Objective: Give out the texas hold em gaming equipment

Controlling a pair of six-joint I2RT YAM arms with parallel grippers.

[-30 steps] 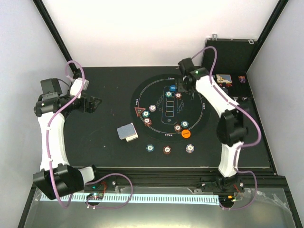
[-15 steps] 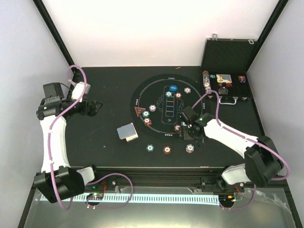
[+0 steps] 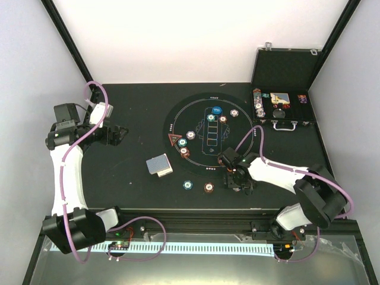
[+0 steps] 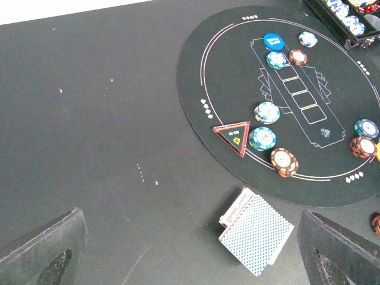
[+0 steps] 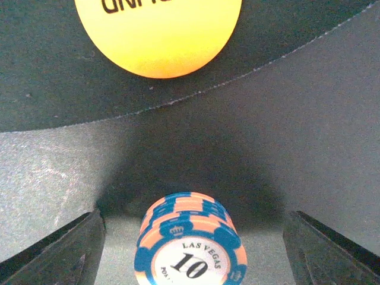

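A stack of blue-and-orange poker chips (image 5: 190, 243) stands on the table just off the round mat's near edge. My right gripper (image 5: 193, 258) is open and straddles it, with a gap on each side. The orange button (image 5: 159, 35) lies just beyond, on the mat. In the top view the right gripper (image 3: 238, 180) hides this stack. The deck of cards (image 4: 256, 233) lies left of the mat, with the red triangle (image 4: 232, 135) and several chips (image 4: 266, 112) on the mat. My left gripper (image 3: 116, 132) hangs open at the far left, holding nothing.
Two more chip stacks (image 3: 187, 184) (image 3: 209, 187) sit by the table's near edge. The blue button (image 3: 217, 110) lies at the mat's (image 3: 196, 160) far side. An open black case (image 3: 282, 89) with more chips stands at the back right.
My right arm swung from the mat's far side to its near right edge and came down around the chip stack there. The left arm barely moved.
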